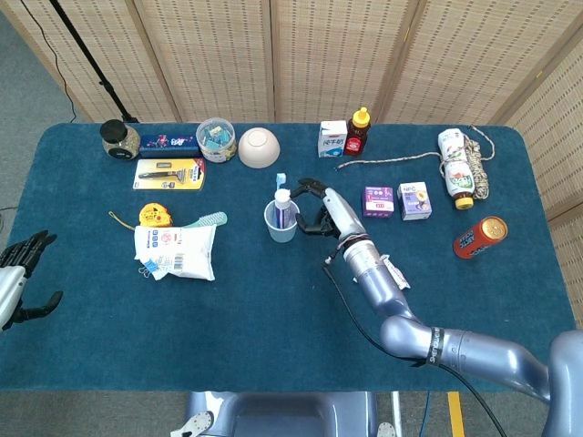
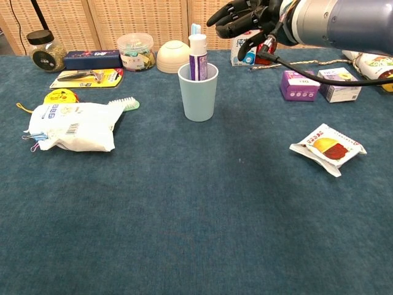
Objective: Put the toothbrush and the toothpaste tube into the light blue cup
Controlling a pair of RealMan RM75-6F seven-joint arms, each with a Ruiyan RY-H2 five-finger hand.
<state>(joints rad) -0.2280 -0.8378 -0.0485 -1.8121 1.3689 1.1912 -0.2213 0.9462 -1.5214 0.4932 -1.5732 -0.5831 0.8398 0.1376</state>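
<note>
The light blue cup (image 1: 281, 221) (image 2: 198, 91) stands upright in the middle of the table. A purple and white toothpaste tube (image 1: 283, 208) (image 2: 197, 56) stands inside it, cap up. The light blue toothbrush (image 1: 281, 180) (image 2: 195, 29) pokes up just behind the tube, also in the cup. My right hand (image 1: 321, 206) (image 2: 244, 16) hovers just right of the cup with its fingers apart, holding nothing and clear of the tube. My left hand (image 1: 20, 271) hangs off the table's left edge, fingers apart and empty; it shows in the head view only.
A white pouch (image 2: 72, 126), yellow tape measure (image 2: 60, 97) and green brush (image 2: 125, 103) lie left of the cup. A snack packet (image 2: 328, 147) lies at right. Purple boxes (image 2: 300, 84), milk carton (image 1: 332, 138), sauce bottle (image 1: 359, 130), bowl (image 2: 174, 55) and jars sit behind.
</note>
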